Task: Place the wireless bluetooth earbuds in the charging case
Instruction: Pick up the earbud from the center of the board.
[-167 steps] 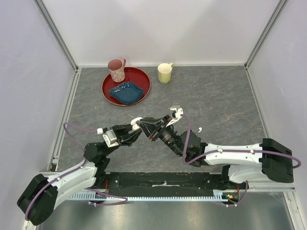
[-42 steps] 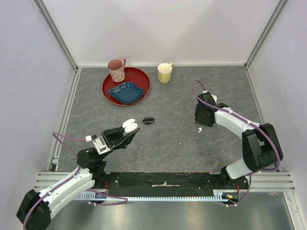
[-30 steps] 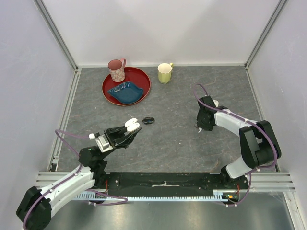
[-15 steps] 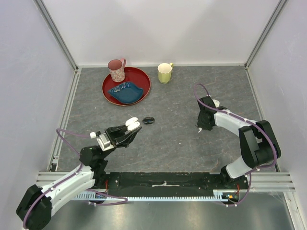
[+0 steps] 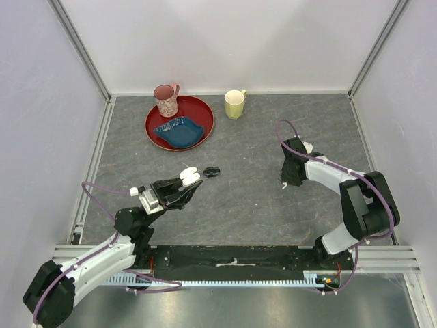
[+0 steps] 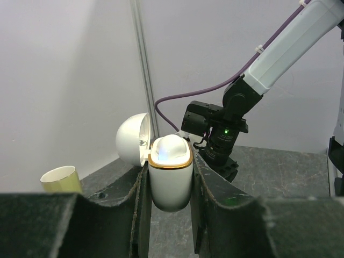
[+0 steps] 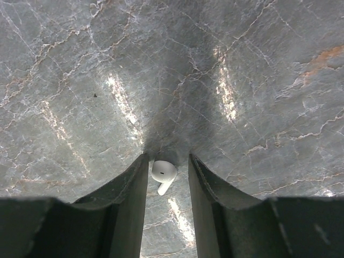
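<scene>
"Right wrist view first: how is the right claw (image 7: 165, 180) sitting?"

"It is standing spread, its fingers (image 7: 121, 201) straddling one earbud (image 7: 163, 175) without pinching it. The earbud is lying on the table (image 7: 242, 80) between the tips, nearly touching one finger and leaving a thin gap at the other."

"And beyond the tips?"

"Bare marbled table is stretching away ahead and to both sides, and no edge is showing in that view. From above, the claw is pointing down, and the table's side rail (image 5: 367, 147) is running well apart on its outer side."

"What is the left claw (image 6: 170, 164) doing?"

"It is pinching the charging case (image 6: 170, 180) upright between its fingers, clear of the table. The lid (image 6: 132, 146) is hanging open, tipped back to one side. Something white and domed is sitting in the case's mouth; I cannot tell what."

"Room around it?"

"From above, a small dark object (image 5: 212, 171) is lying just beyond its tips, and open table is lying between the two claws. Farther ahead, a red tray (image 5: 202, 111) is carrying a blue dish (image 5: 179, 129), with a pink mug (image 5: 166, 100) at its rim and a yellow mug (image 5: 235, 104) just beside it, near the back edge."
</scene>
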Robot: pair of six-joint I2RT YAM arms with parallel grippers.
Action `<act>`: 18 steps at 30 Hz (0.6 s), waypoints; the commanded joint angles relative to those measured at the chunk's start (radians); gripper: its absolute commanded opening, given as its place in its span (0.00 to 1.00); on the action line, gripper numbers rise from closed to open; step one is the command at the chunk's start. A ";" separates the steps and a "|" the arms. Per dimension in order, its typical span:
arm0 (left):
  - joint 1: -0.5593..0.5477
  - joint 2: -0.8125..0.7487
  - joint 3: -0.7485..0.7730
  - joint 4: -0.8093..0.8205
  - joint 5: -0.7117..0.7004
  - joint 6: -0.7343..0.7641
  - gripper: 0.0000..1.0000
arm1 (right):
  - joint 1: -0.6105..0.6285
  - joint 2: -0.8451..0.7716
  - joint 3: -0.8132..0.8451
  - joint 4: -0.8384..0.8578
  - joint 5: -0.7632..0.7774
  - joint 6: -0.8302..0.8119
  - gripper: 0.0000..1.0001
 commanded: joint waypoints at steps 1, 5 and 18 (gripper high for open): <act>-0.001 0.002 -0.017 0.057 -0.017 0.037 0.02 | -0.002 0.006 -0.025 0.024 -0.001 0.019 0.41; -0.001 0.003 -0.019 0.058 -0.017 0.037 0.02 | 0.000 0.002 -0.026 0.025 -0.005 0.016 0.40; -0.001 0.008 -0.026 0.065 -0.023 0.035 0.02 | 0.016 -0.011 -0.040 0.027 -0.016 0.017 0.43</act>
